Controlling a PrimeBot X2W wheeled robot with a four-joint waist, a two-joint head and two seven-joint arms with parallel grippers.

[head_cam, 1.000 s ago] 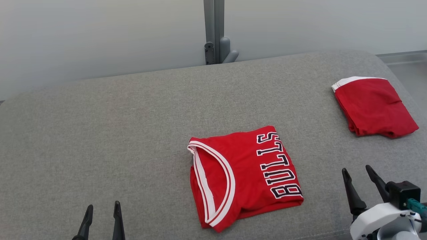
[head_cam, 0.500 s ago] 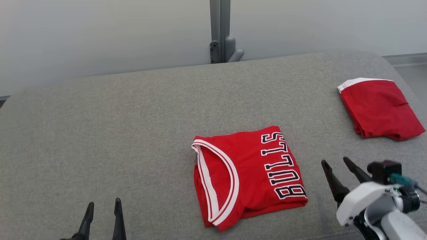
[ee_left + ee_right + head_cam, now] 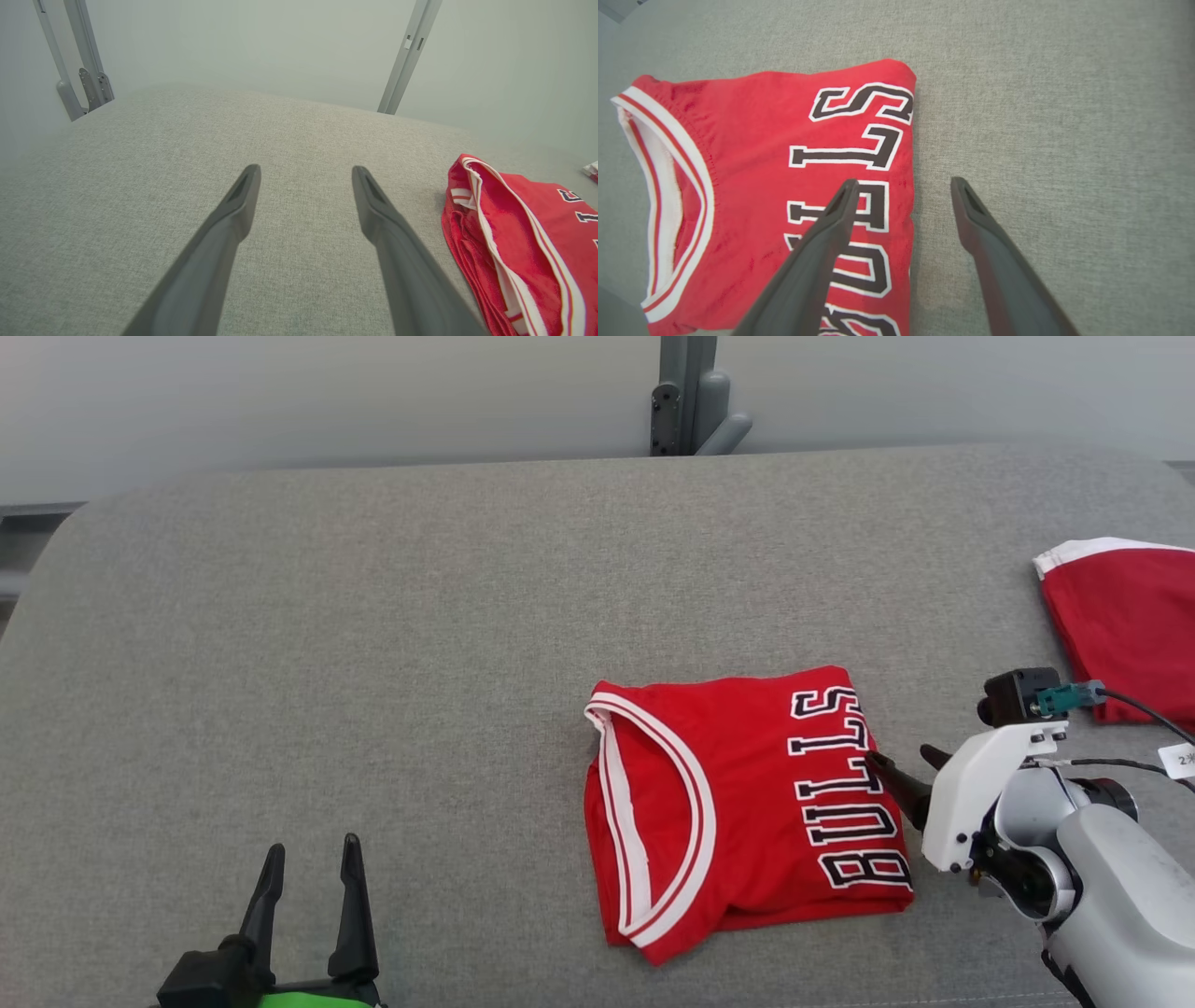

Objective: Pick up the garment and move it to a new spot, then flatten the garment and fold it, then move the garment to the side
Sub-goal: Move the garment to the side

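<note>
Folded red jersey (image 3: 747, 807) on table (image 3: 373, 663), right tool (image 3: 896, 754) spread wide, empty, at its 3 o'clock edge, left tool (image 3: 313, 845) likewise, 8 o'clock.

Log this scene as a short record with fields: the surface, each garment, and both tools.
surface: grey upholstered surface
garment: red Bulls jersey, folded, lying flat near the middle
other garment: red garment with white trim, far right, apart
right tool: open, straddling the jersey's lettered edge
left tool: open, over bare fabric, holding nothing

Folded jersey (image 3: 747, 803), red garment (image 3: 1130, 616) on grey cushion (image 3: 373, 663)
</note>
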